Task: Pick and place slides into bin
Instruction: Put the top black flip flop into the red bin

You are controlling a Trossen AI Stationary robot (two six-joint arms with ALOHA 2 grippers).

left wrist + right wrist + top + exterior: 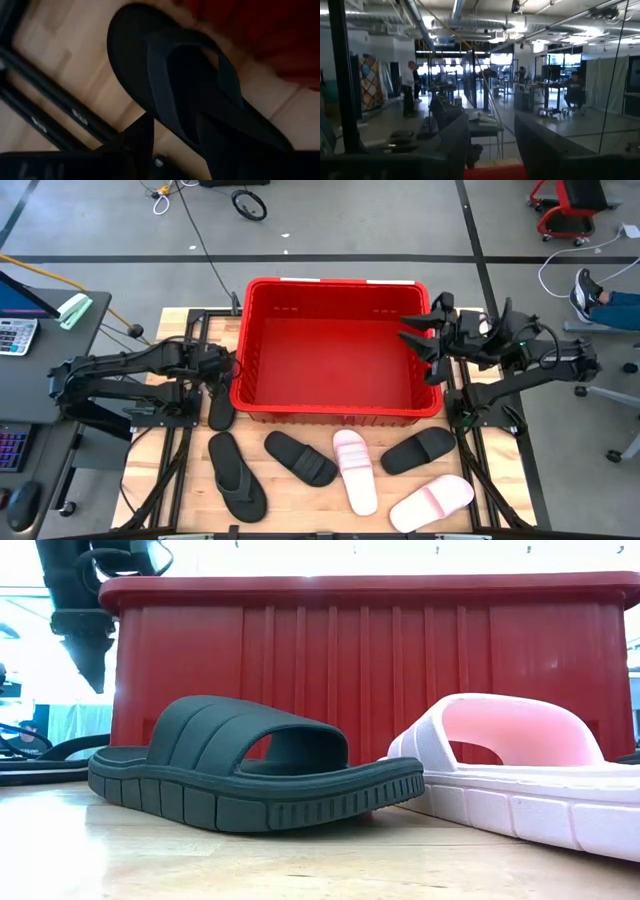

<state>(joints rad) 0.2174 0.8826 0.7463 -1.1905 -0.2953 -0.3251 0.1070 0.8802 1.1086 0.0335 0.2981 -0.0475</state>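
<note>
The red bin stands at the table's middle back. A black flip-flop lies on its sole by the bin's left wall. My left gripper hangs open just above it, pointing down. In the left wrist view its fingers frame the flip-flop's strap. The low view shows its tip clear of the table. My right gripper is open and empty over the bin's right rim; its wrist view looks level into the room.
Near the front edge lie a second black flip-flop, a black slide, a pink slide, another black slide and another pink slide. People stand in the room behind.
</note>
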